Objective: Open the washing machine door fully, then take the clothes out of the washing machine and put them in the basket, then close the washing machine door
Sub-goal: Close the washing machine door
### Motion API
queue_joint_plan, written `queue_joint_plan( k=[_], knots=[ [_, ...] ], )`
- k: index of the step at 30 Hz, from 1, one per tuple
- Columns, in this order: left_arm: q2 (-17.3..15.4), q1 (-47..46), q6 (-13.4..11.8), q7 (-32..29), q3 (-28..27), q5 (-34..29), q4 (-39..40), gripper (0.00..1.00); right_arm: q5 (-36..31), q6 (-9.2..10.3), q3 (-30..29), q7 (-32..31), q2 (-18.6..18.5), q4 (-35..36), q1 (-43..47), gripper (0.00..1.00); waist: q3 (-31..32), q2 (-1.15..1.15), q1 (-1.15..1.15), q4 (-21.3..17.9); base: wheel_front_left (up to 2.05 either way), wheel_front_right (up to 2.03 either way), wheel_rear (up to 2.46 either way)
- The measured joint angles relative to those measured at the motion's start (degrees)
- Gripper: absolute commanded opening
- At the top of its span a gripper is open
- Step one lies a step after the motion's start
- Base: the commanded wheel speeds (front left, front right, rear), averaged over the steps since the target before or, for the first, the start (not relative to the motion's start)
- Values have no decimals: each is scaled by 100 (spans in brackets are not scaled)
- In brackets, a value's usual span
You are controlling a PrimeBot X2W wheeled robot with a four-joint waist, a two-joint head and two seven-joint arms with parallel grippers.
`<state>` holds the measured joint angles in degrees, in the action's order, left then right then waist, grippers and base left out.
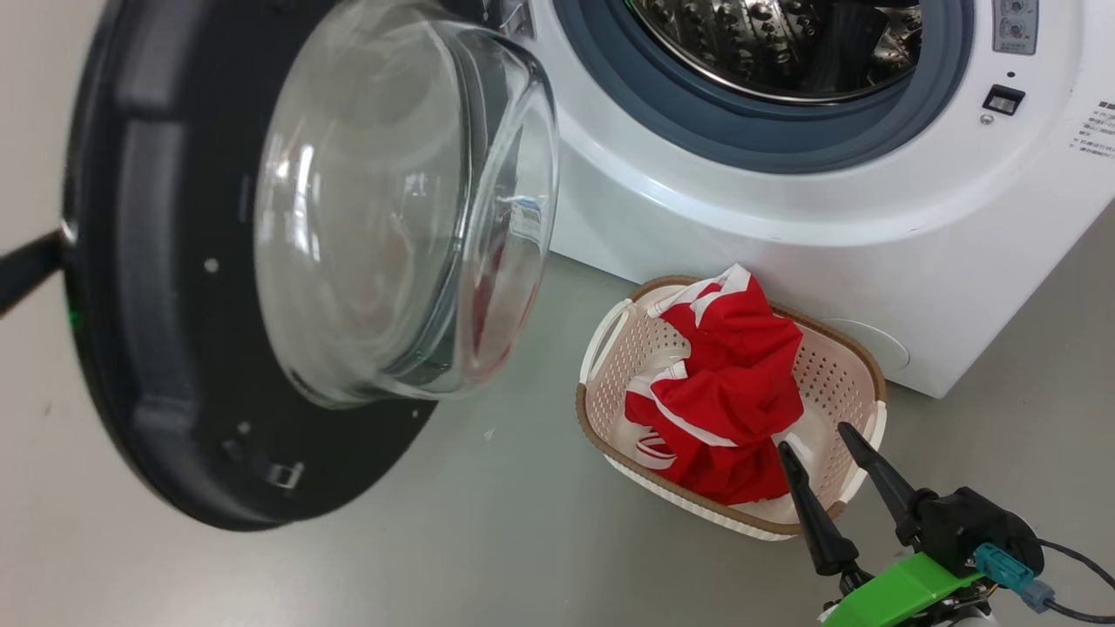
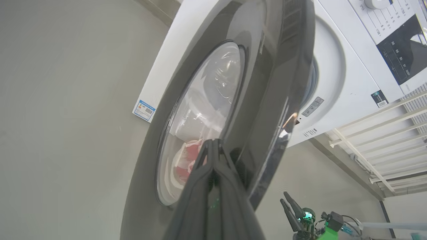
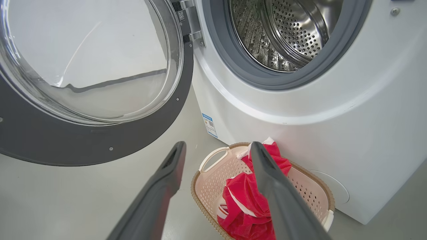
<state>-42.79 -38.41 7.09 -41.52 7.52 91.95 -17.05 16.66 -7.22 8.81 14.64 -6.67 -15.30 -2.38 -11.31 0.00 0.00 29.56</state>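
Against the outer face of the large, round, glossy black-rimmed washing machine door (image 2: 267,83), the left gripper (image 2: 211,143) rests with its two long dark fingers (image 2: 200,200) pressed together and nothing between them. The tips sit at the shiny plastic by the window's edge, touching it as far as I can tell. The door stands out from the big white front-loading washing machine (image 1: 697,200), hinged at the opening's left side. Its broad disc therefore lies between that gripper and the opening. A push from where the fingers sit should, I judge, carry it shut, and the left arm is plainly the nearer one for that. The right gripper (image 1: 812,437) hovers empty with its fingers spread wide, over the near rim of the small cream perforated plastic basket (image 1: 640,344) and well apart from the door.

The bright red clothes with white trim (image 1: 723,392) lie heaped in the basket, soft and crumpled, rising above its brown woven-look rim. The basket sits on the smooth grey floor (image 1: 523,540), just beside the machine's front. The perforated steel drum (image 3: 287,36) looks empty where it is visible, ringed by a grey rubber seal (image 1: 749,131). The clear glass bowl (image 1: 392,200) bulges from the door's inner side. It is hard, slick and curved and offers no hold, so a flat push on the rim suits better.
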Motion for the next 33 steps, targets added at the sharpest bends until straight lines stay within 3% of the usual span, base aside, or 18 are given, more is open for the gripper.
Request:
queue_joint_plan(
  k=[9, 16, 25, 33],
  knots=[
    [393, 116, -1, -278, -35, 9, 901, 0, 0, 0, -14, 0, 22, 22, 1, 100, -2, 0, 0, -77, 0, 0, 0],
    [748, 111, -1, -286, -132, -7, 1136, 0, -1, 0, -65, 0, 23, 33, 1, 100, -54, 0, 0, -107, 0, 0, 0],
    [838, 119, -1, -218, -222, -183, 1126, 0, -1, 0, -75, 0, 45, 33, 0, 100, 14, 0, 0, -135, 0, 0, 0],
    [902, 539, 0, 253, -271, -350, 1102, 0, 9, 0, -81, 0, 51, 37, 4, 100, 155, 0, 0, -112, 0, 0, 0]
  ],
)
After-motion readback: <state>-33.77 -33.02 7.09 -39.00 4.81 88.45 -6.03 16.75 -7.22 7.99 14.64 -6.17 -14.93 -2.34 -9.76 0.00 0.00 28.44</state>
